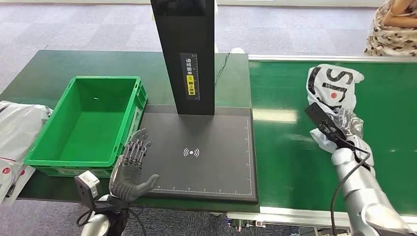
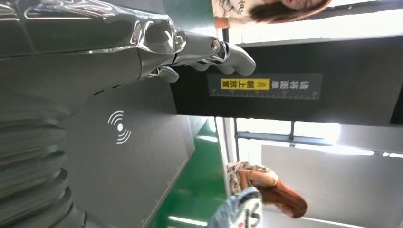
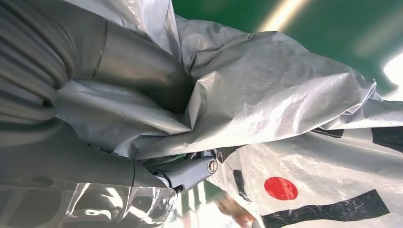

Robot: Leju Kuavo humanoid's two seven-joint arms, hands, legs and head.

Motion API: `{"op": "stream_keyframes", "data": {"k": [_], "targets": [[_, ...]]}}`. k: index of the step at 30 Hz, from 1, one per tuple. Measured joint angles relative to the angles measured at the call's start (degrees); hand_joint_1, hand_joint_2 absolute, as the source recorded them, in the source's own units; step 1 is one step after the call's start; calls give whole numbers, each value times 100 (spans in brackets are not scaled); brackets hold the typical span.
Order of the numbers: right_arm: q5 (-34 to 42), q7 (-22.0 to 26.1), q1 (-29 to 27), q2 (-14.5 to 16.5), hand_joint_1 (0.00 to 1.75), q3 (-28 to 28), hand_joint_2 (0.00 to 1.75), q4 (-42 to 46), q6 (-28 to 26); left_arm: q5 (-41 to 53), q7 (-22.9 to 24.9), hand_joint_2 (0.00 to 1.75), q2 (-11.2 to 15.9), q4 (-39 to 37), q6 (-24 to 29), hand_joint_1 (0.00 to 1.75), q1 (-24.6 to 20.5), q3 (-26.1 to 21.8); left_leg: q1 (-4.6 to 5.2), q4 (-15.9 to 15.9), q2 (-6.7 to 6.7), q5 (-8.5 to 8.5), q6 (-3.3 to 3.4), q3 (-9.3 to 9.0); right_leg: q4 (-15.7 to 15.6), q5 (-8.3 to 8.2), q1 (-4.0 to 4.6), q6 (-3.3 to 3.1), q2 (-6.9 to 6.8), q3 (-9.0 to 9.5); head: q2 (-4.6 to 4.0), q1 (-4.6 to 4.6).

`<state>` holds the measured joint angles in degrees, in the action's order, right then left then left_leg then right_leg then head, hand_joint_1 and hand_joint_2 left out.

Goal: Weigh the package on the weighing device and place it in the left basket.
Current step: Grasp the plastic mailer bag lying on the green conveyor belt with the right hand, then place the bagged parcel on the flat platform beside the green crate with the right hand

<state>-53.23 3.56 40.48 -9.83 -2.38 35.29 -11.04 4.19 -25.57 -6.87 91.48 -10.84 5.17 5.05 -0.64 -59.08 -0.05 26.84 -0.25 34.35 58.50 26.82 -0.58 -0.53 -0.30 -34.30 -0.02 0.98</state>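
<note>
Head view: right robot hand [image 1: 344, 129] is buried in the package [image 1: 330, 93] out on the green belt [image 1: 393, 147], crinkled plastic bunched around it. I read that as gripped. The package's long axis runs away from me, up past that robot hand. The scale plate [image 1: 196, 152] lies to that hand's left, the green basket [image 1: 83, 123] further left still. Left robot hand [image 1: 132, 169] hovers spread and empty at the plate's near-left corner, basket just beside it.

Left wrist view: left robot hand's fingers [image 2: 228, 52] are apart, holding nothing, above the plate.

Right wrist view: fingers [image 3: 190, 171] pressed into the plastic, which wraps them.

My call: right arm carries left.
</note>
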Motion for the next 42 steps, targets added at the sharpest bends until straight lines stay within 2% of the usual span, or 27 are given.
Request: {"op": "stream_keyframes", "data": {"k": [5, 9, 13, 21, 27, 31, 35, 39, 42], "targets": [[481, 981, -468, 233, 175, 68, 175, 1415, -166, 93, -208, 175, -23, 34, 240, 0, 54, -11, 0, 2, 0, 1, 0, 2, 0, 3, 0, -2, 0, -1, -1, -1], [790, 1640, -822, 352, 175, 449, 175, 2445, 311, 151, -316, 175, -43, 34, 383, 0, 42, -37, 0, 2, 3, 1, 0, 1, -1, 3, 0, -2, 2, -3, -1, 0], [795, 2020, -1081, 367, 175, 1198, 175, 3243, 943, 155, -379, 175, -43, 26, 438, 0, -27, -85, 0, 2, 4, 0, -1, 0, 0, 3, 1, -2, 2, -3, -1, 0], [942, 2270, -1176, 277, 175, 2883, 175, 3819, 2025, 87, -444, 175, -6, -21, 424, 0, -97, -134, 0, 3, 5, -1, -1, 1, 0, 3, 1, -3, 4, -2, -1, 0], [834, 1941, -1042, 195, 175, 3902, 175, 3703, 2502, 16, -447, 175, 58, -21, 360, 0, -88, -140, 0, 3, 5, 0, -1, 4, -2, 3, 0, -2, 3, -3, -1, 0], [531, 1641, -751, 194, 175, 4460, 175, 3241, 2502, -15, -431, 175, 81, -21, 356, 0, -77, -139, 0, 3, 4, -1, -2, 3, -1, 2, 0, -2, 2, -2, -1, -1], [374, 1514, -493, 183, 175, 4820, 175, 2781, 2199, -27, -383, 175, 88, -21, 329, 0, -29, -128, 0, 2, 3, -2, -2, 0, -1, 2, 0, -3, 1, -2, -1, -1], [200, 1638, -402, 128, 175, 4985, 175, 2552, 1661, -26, -363, 175, 88, -21, 300, 0, -21, -120, 0, 1, 0, -1, -2, 2, -1, 2, 0, -3, -1, -3, -1, 0], [129, 1904, -375, 109, 175, 5056, 175, 2465, 1201, -29, -360, 175, 90, -39, 280, 0, -25, -108, 0, 1, 3, 0, -2, 2, -2, 3, 0, -3, 1, -4, -1, 0]]}}
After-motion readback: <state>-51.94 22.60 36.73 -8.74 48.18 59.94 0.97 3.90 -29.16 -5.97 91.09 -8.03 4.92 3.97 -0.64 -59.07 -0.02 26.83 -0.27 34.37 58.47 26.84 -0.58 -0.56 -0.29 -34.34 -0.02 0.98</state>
